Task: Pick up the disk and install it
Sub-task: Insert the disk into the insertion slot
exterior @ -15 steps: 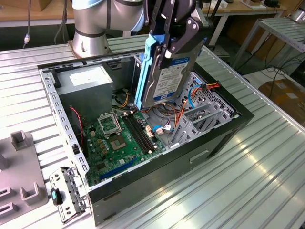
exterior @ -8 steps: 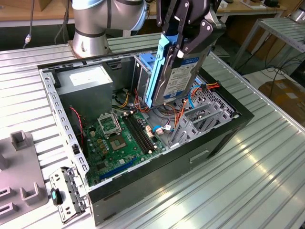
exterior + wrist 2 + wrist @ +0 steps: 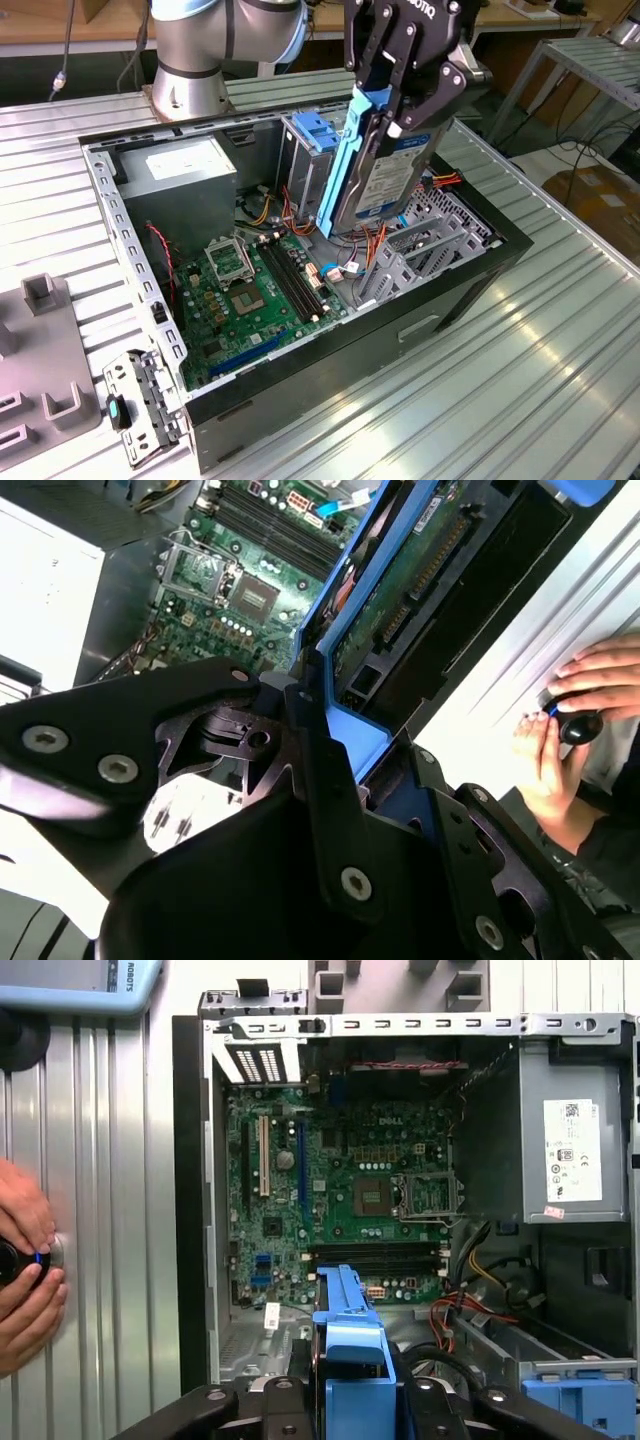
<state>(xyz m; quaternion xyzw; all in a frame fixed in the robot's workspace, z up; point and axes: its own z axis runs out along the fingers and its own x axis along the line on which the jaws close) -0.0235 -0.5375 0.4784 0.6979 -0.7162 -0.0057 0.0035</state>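
Our end effector (image 3: 405, 112) is clamping the disk (image 3: 392, 178) by its upper end, holding it upright over the open computer case (image 3: 330, 345); we are judging it stiff, weighty, shock-sensitive, best gripped across its blue rails (image 3: 335, 170).

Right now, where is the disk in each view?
Exterior view: disk hangs in the pincer above the motherboard.
Second wrist view: disk, circuit side showing, beyond the pincer.
First wrist view: disk, blue, seen edge-on.
Shared landmark: the green motherboard.

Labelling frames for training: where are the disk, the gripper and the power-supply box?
disk (image 3: 397, 172), exterior view, its white label.
gripper (image 3: 402, 112), exterior view, midway between fingertips.
power-supply box (image 3: 190, 200), exterior view, grey side face.
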